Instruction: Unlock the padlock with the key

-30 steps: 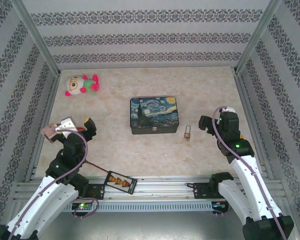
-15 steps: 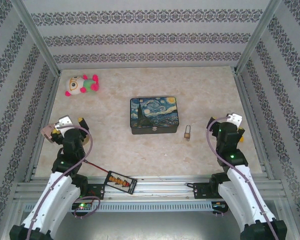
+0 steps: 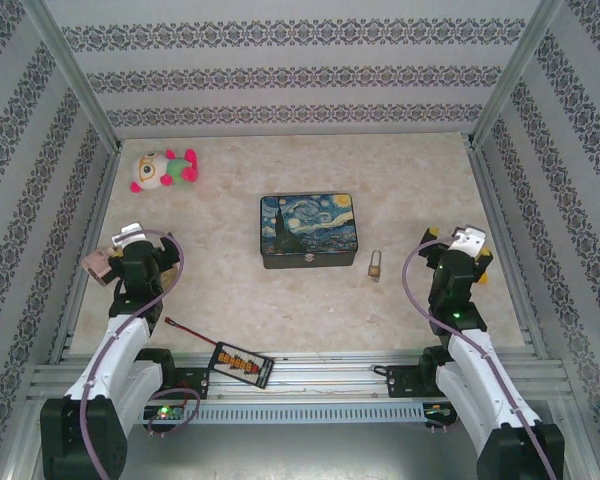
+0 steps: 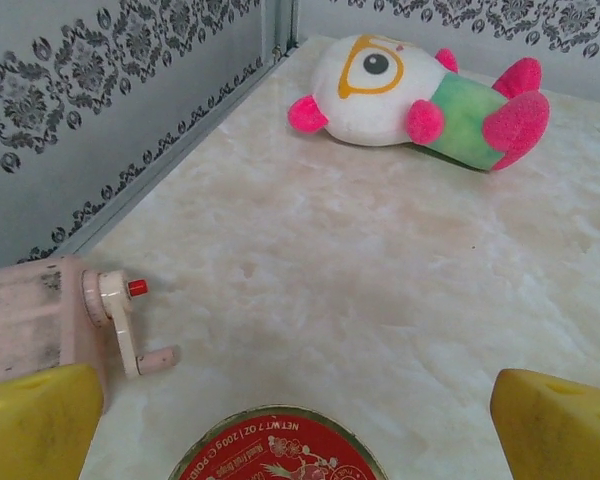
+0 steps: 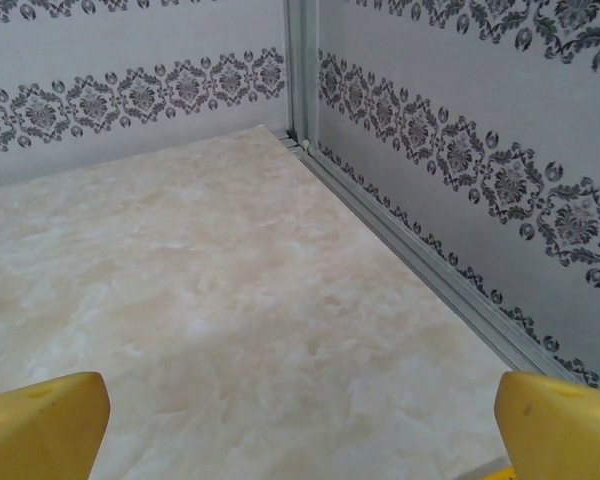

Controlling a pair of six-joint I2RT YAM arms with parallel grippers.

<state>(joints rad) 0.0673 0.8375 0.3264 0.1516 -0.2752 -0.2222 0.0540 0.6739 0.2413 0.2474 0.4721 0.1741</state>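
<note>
The small brass padlock (image 3: 377,265) lies on the marble table, just right of the front corner of the starry-night tin box (image 3: 309,230). I cannot make out a key. My left gripper (image 3: 140,248) hangs at the table's left side, far from the padlock; its yellow fingertips (image 4: 35,425) stand wide apart over a red round tin lid (image 4: 277,450), holding nothing. My right gripper (image 3: 458,243) is to the right of the padlock and apart from it. In the right wrist view its fingers (image 5: 40,425) are spread over bare table, so the right gripper (image 5: 300,430) is open.
A pink-and-green plush toy (image 3: 164,169) (image 4: 420,95) lies at the far left. A pink box with a crank (image 4: 40,320) (image 3: 98,266) sits beside the left gripper. A black device with orange buttons (image 3: 242,364) rests on the near rail. Patterned walls enclose the table.
The left arm has come down lower. The left gripper shifted left, the right gripper moved right, away from the padlock. Padlock and tin box have not moved.
</note>
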